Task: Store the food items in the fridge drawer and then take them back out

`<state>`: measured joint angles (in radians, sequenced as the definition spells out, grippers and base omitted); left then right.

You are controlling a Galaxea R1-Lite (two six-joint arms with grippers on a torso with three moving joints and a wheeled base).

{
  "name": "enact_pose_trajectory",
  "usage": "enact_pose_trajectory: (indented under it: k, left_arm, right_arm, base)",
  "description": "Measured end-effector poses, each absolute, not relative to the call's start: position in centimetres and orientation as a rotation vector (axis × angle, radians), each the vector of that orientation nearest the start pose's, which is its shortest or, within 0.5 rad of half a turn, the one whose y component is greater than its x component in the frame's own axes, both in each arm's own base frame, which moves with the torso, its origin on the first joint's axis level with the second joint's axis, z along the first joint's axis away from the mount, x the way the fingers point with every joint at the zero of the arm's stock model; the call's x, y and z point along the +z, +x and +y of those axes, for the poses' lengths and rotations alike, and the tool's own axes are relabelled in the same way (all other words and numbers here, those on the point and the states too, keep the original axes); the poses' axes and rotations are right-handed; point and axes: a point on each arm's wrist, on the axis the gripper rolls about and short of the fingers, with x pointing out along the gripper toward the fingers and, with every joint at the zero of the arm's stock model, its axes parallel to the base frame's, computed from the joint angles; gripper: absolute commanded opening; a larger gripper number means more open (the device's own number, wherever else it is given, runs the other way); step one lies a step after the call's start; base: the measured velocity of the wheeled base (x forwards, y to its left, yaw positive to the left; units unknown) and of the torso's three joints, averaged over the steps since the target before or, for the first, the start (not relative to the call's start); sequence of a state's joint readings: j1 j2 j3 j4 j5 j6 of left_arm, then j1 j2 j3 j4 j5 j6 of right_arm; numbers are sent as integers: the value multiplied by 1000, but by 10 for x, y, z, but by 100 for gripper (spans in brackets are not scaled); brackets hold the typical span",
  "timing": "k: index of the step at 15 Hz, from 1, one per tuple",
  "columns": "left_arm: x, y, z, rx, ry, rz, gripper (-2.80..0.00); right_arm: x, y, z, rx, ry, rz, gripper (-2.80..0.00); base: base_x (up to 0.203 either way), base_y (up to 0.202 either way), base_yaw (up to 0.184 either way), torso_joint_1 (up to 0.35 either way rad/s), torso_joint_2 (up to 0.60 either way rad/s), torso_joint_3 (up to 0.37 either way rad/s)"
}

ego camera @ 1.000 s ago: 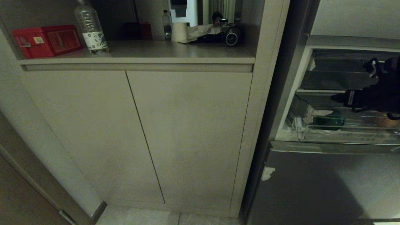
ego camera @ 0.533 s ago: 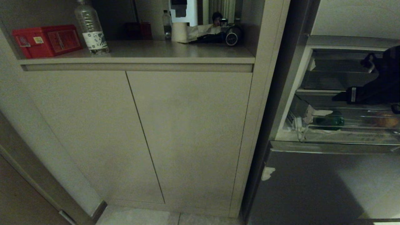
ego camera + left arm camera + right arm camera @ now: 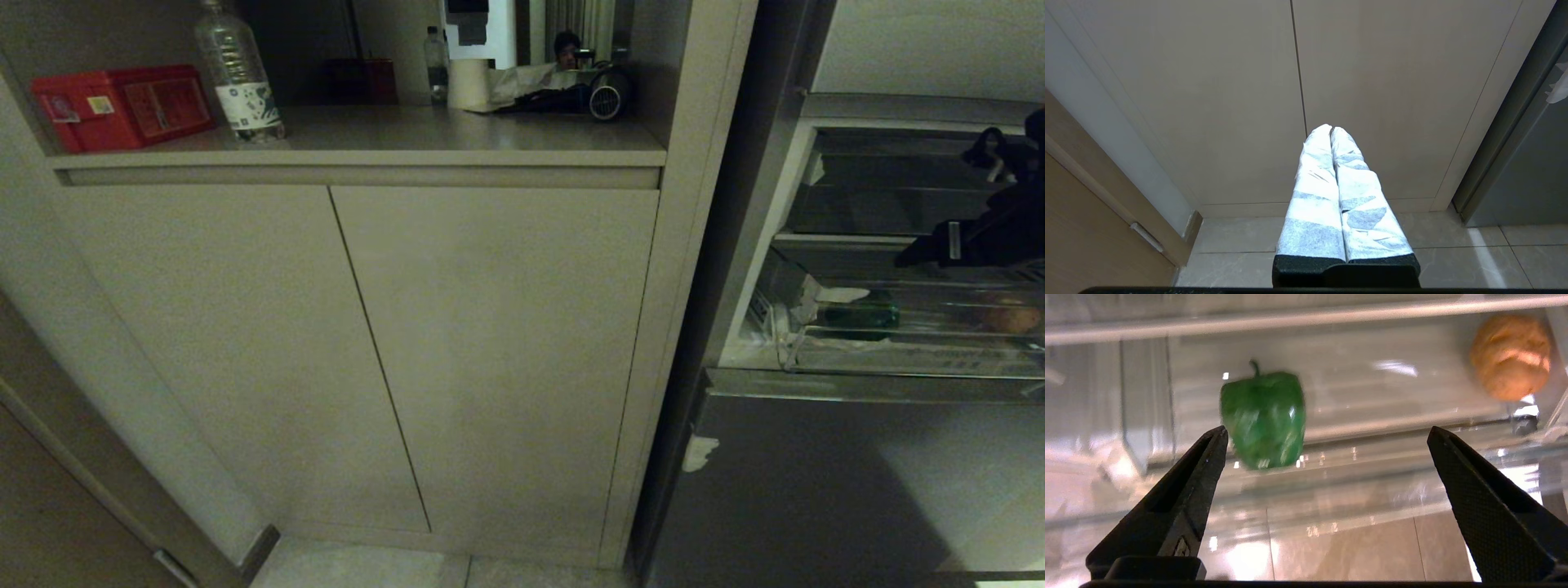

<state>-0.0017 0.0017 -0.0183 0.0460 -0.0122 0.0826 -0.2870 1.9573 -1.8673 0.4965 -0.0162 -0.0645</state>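
In the clear fridge drawer (image 3: 1331,428) lie a glossy green pepper (image 3: 1263,418) and orange-brown ball (image 3: 1511,357); the right pincer (image 3: 1327,435), spread wide and empty, should probably clasp the slick, light pepper across its broad middle.

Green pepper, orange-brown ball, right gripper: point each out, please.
green pepper (image 3: 1263,418), right wrist view, middle of its body
orange-brown ball (image 3: 1511,357), right wrist view, centre of its skin
right gripper (image 3: 1327,435), right wrist view, midway between its open fingertips

labels on red box (image 3: 122,106) and bottle (image 3: 238,77), print unreadable
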Motion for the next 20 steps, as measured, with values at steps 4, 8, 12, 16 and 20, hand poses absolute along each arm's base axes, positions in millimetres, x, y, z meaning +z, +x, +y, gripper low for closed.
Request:
enact_pose_trajectory:
  k: [4, 8, 12, 16, 20]
  left_arm:
    - [76, -24, 0, -15, 82, 29, -280]
    - [76, -24, 0, -15, 82, 29, -280]
    - [76, -24, 0, -15, 82, 29, -280]
    - [76, -24, 0, -15, 82, 29, -280]
    - [76, -24, 0, -15, 82, 29, -280]
  right_arm:
    - [268, 377, -113, -274, 12, 607, 0]
    - [259, 379, -114, -265, -3, 660, 0]
    - [259, 369, -112, -258, -1, 743, 0]
    - [265, 348, -111, -258, 15, 839, 0]
    - [272, 333, -114, -271, 25, 866, 0]
  base:
    - [0, 0, 0, 0, 0, 0]
    - [0, 0, 0, 0, 0, 0]
    - [0, 0, 0, 0, 0, 0]
    - [0, 0, 0, 0, 0, 0]
    - [0, 0, 0, 0, 0, 0]
